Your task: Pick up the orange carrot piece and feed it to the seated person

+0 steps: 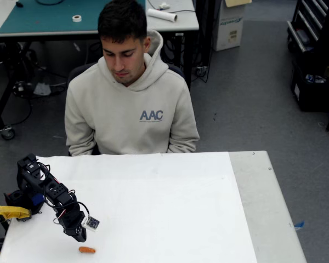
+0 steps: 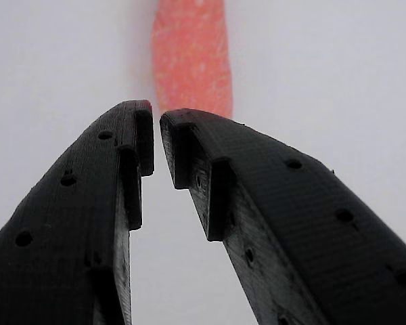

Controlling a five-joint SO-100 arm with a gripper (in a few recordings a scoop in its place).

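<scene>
The orange carrot piece lies flat on the white table near the front left edge. In the wrist view the carrot piece sits just beyond my fingertips, lengthwise and apart from them. My black gripper hangs tip-down just above and to the left of the carrot. Its jaws stand almost together with only a thin slit at the tips, nothing between them. The seated person, in a beige hoodie with "AAC" on the chest, sits behind the table's far edge, looking down.
A yellow tool handle lies at the table's left edge beside my arm's base. A bare grey strip runs along the table's right side. Behind the person stands a desk with a green mat.
</scene>
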